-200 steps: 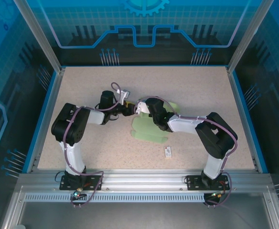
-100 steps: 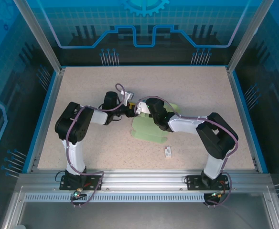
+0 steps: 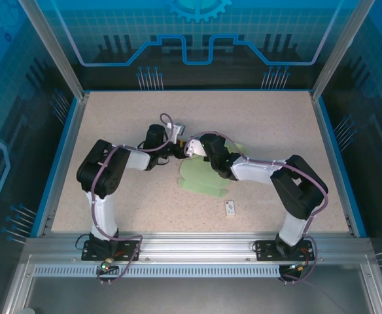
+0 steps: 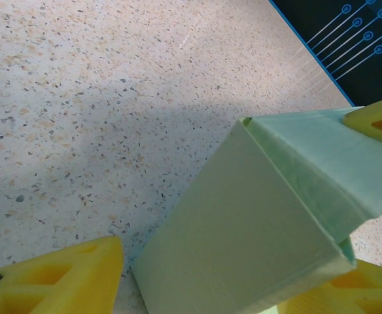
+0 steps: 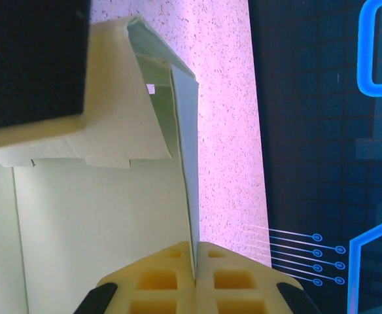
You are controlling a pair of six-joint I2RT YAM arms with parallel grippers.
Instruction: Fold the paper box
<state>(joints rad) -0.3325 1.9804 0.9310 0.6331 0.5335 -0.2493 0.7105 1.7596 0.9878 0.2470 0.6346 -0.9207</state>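
The table (image 3: 269, 124) is a broad rectangle of beige stone-like surface, flecked with dark specks and edged in blue. Two arms with black and white shells reach over it, the left arm (image 3: 103, 171) and the right arm (image 3: 294, 184), meeting near the middle. There lies the paper box (image 3: 203, 180), thin pale mint-green card. Part of it is flat on the table with rounded flaps, and part is raised into a hollow, square-edged sleeve with crisp creases. The right gripper (image 5: 195, 254), with blocky yellow ribbed fingers, is pinched tight on one thin upright wall of the card. The left gripper (image 4: 207, 282) has its yellow fingers spread on either side of the raised sleeve, with a sliver of table showing beside one. A tiny white tag (image 3: 230, 208) lies apart, nearer the arm bases.
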